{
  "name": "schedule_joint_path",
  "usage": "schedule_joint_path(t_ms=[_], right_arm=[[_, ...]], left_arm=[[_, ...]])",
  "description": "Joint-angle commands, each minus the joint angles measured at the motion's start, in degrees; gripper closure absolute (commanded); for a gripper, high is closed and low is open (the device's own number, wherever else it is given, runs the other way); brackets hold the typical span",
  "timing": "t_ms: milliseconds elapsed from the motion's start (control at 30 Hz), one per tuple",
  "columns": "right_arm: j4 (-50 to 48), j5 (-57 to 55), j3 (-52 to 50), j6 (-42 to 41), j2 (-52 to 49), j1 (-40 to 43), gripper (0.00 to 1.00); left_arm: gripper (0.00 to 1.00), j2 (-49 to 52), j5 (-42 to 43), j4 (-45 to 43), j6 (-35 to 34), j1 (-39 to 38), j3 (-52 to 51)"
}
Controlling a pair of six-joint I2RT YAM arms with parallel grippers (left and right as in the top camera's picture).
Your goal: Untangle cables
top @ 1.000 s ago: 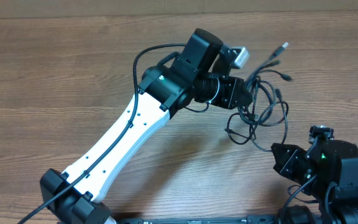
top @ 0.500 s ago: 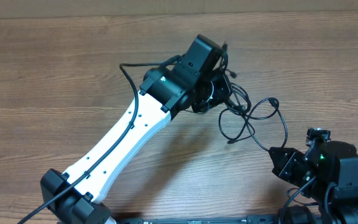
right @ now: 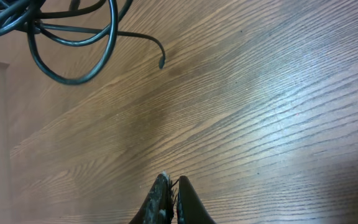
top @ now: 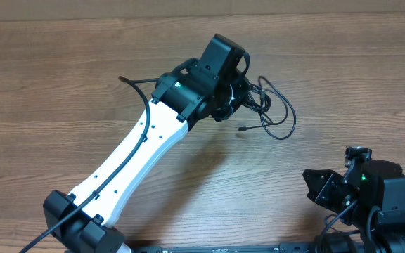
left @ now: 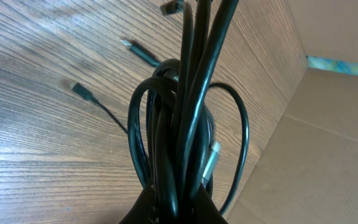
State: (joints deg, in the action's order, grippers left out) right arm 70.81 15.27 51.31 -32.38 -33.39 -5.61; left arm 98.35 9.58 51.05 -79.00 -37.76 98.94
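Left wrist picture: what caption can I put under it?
Thin black tangled cables bunched in the left gripper, brown wooden table behind.

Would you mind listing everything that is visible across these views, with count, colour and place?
cables: one tangled bundle, strand count unclear, black with small plug ends, pinched in the left gripper, loops hanging beside it
table: one, brown wood grain, under everything
cardboard wall: one, tan, along the table's far edge
left arm: one, white with black joints, reaching from the near edge to mid-table
right arm: one, black, parked at the near corner
left gripper: one, black, shut on the bundle
right gripper: one, black, shut and empty, above bare wood
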Motion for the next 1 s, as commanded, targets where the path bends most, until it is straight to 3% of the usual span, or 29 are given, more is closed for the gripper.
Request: schedule_joint_path(t_ms=[0,33,100,133,167,233,500,967], right_arm=[[-0.2,0.68,-0.26,0.2,0.2,0.11,0.96],[-0.31,0.66,-0.26,0.22,0.2,0.11,0.87],[-1.22,0.59,-0.26,0.22,0.2,0.11,0.44],[-1.57,0.42,-0.26,0.2,0.2,0.11,0.3],[-2.16,0.22,-0.26,0.22,0.2,0.11,0.19],[-3.52,0.22,-0.26,0.2,0.2,0.11,0.07],[-6.64,-1.55,-0.26,0.22,0.17,0.11,0.02],[-7.87,-12.74,-0.26,0.04,-2.19,0.11,0.0]], left_arm=[[0.96,-1.36,-0.98,-0.7,3.26,-0.02,1.46],[0.96,-1.36,-0.68,-0.92,6.14,-0.02,1.46],[0.96,-1.36,0.85,-1.05,13.79,-0.02,1.46],[0.96,-1.36,1.09,-1.01,16.0,-0.02,1.46],[0.96,-1.36,1.44,-0.96,18.71,-0.02,1.46],[0.96,-1.36,2.99,-1.2,24.74,-0.02,1.46],[0.96,-1.36,18.8,-7.56,45.99,-0.09,1.46],[0.96,-1.36,34.21,-9.81,52.15,-0.13,1.46]])
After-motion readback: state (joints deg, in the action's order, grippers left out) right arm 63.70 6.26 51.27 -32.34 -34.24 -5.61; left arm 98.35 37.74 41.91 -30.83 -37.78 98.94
